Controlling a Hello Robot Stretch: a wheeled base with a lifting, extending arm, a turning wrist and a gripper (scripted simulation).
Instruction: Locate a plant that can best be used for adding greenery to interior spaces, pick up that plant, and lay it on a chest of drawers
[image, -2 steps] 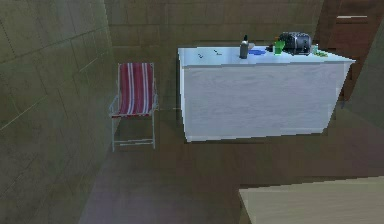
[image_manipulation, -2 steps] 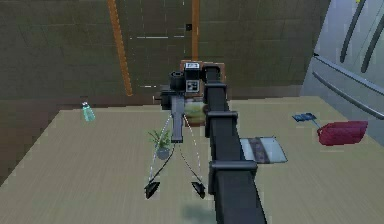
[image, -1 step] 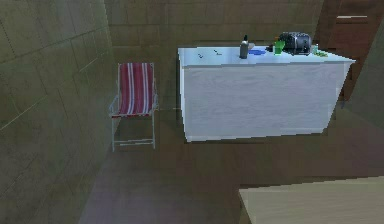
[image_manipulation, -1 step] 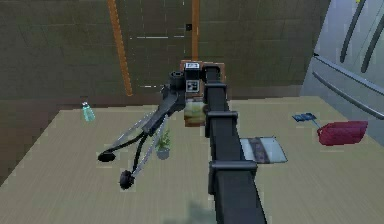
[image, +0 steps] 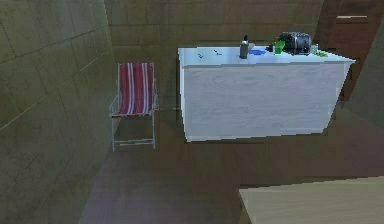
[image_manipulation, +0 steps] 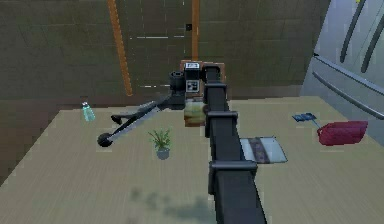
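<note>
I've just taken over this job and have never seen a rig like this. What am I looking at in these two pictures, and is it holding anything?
This is a wheeled robot with one extending arm and a two-finger gripper. The forward view looks ahead from the robot. It shows a striped chair and a white counter with small kitchen items on top. The arm side view looks out sideways over a table. The dark bar rising from the bottom edge is the arm, and its gripper reaches toward that view's left. On the table are a small plant, a small bottle and a red thing. The gripper holds nothing.
</note>
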